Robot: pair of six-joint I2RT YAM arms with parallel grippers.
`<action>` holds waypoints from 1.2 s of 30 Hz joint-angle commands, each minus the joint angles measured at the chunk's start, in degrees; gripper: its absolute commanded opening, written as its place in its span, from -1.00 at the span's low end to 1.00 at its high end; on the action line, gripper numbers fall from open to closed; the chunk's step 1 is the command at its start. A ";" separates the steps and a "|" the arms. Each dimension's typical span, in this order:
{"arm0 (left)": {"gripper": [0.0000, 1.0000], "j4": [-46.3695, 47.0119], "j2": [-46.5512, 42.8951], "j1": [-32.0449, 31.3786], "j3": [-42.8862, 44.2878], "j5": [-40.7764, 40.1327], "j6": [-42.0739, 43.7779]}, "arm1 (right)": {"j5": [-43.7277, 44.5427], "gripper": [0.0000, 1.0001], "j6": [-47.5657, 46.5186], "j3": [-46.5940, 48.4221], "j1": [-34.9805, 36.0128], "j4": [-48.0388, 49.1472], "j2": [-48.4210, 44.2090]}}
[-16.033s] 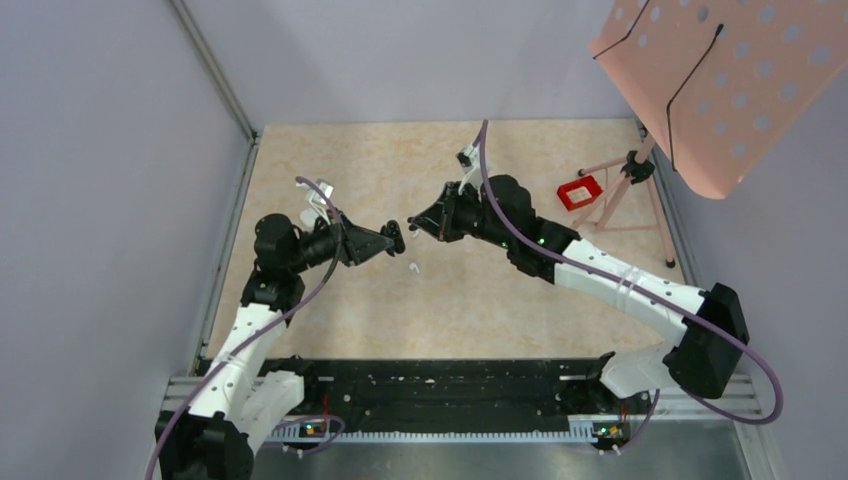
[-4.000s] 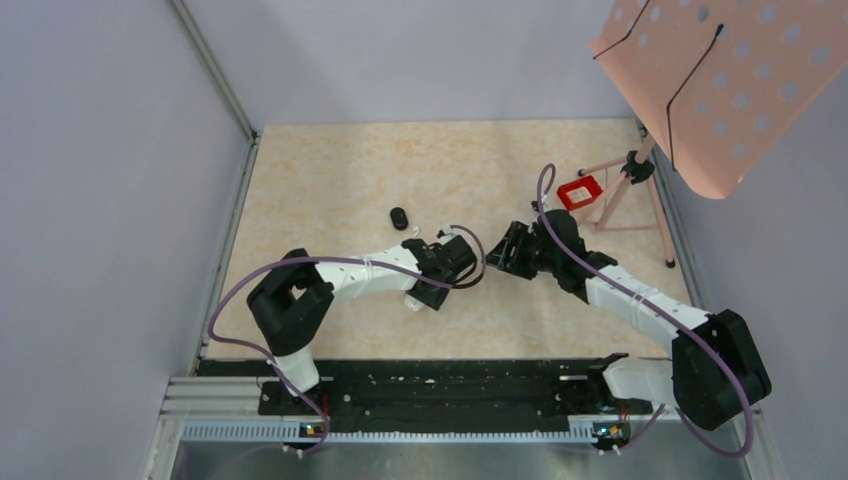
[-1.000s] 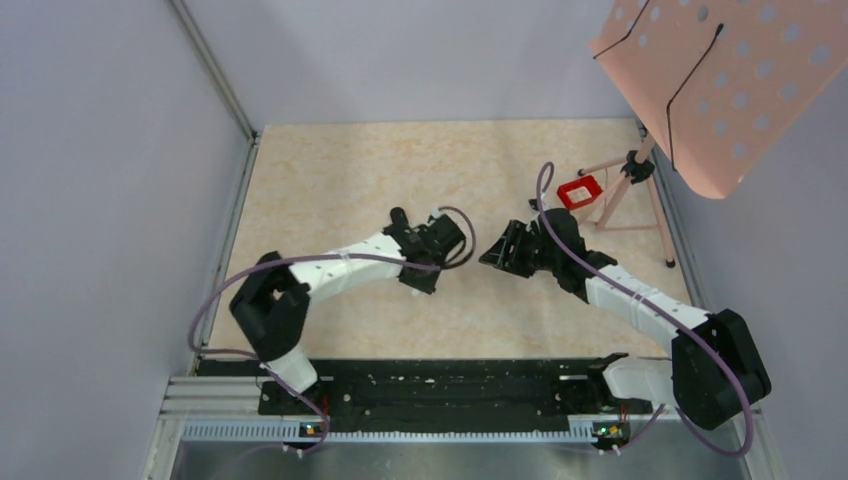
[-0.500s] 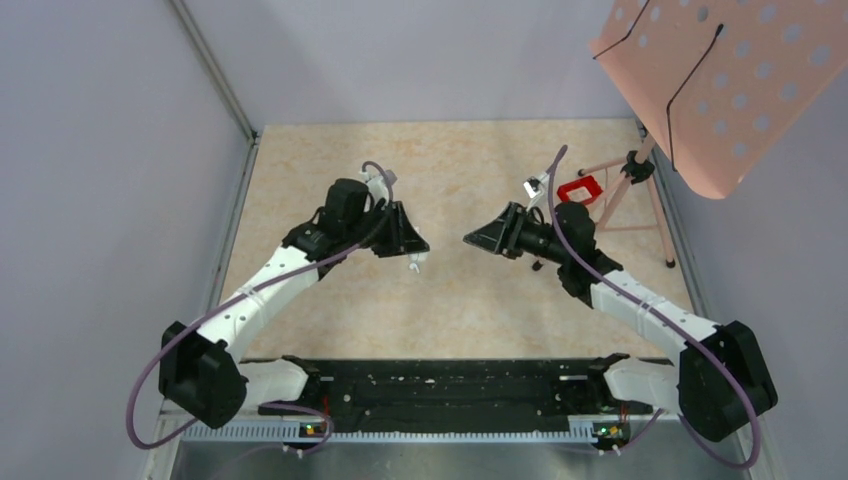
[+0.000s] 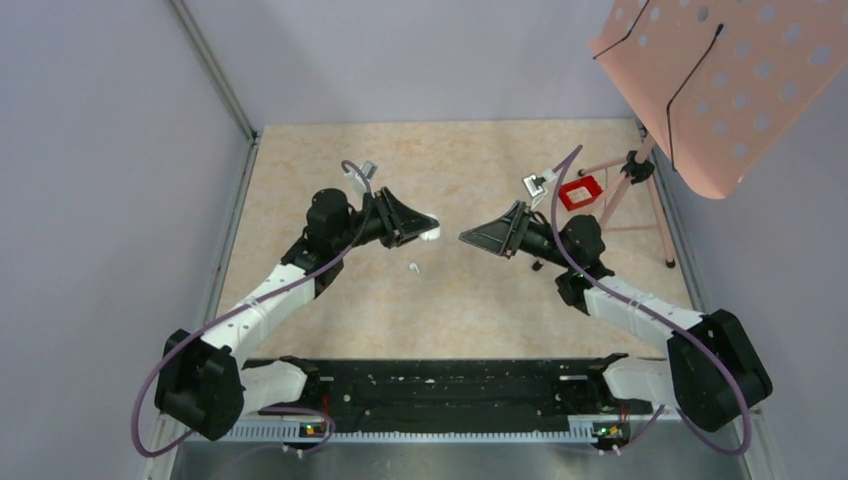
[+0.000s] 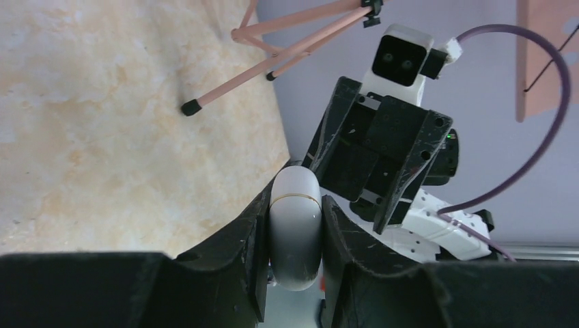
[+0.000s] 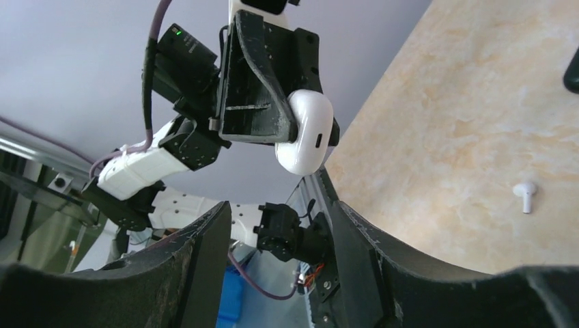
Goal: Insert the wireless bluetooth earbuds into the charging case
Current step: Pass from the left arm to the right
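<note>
Jaws of the left gripper (image 6: pixel 295 203) are closed tight on the case (image 7: pixel 307 133), one finger pressed to each broad side. White and rounded, the case is held clear of the table (image 5: pixel 330 150). Its free end sticks out past the fingertips toward the right gripper (image 5: pixel 463 237). A thin seam circles it near that end, the lid looks closed, and a small dark slot shows on the face turned to the right wrist camera.

The right gripper has its fingers spread with nothing between them. It points straight at the case from the right, close but not touching. The two grippers face each other nose to nose over the middle of the table.

One bud (image 5: pixel 412 268), white and stemmed, lies on the table. In the top view it sits just beside the left gripper's tip, on the side nearer the arm bases, apart from both grippers and outside the case. The right wrist view shows it lying alone on the marbled surface.

A small dark object (image 5: pixel 537 266) sits on the table near the right arm, too small to identify. A dark shape (image 7: pixel 572 68) is cut off at the edge of the right wrist view, and what it is cannot be told.

Farther right, a small red frame (image 5: pixel 580 192) rests on the table by a pink tripod (image 5: pixel 636 166). A pink perforated board (image 5: pixel 730 80) hangs over that corner.
</note>
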 commanded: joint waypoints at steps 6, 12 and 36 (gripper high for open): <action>-1.00 13.53 0.39 0.27 -0.85 2.40 -7.74 | -1.02 0.08 5.05 3.33 3.86 11.37 6.65; -1.00 13.19 0.22 0.29 -1.13 3.00 -7.30 | -1.06 0.06 8.29 4.60 4.93 16.82 10.36; -1.00 13.18 -0.82 0.30 -2.47 2.94 -7.33 | 0.28 -0.26 11.21 9.40 6.46 20.58 17.26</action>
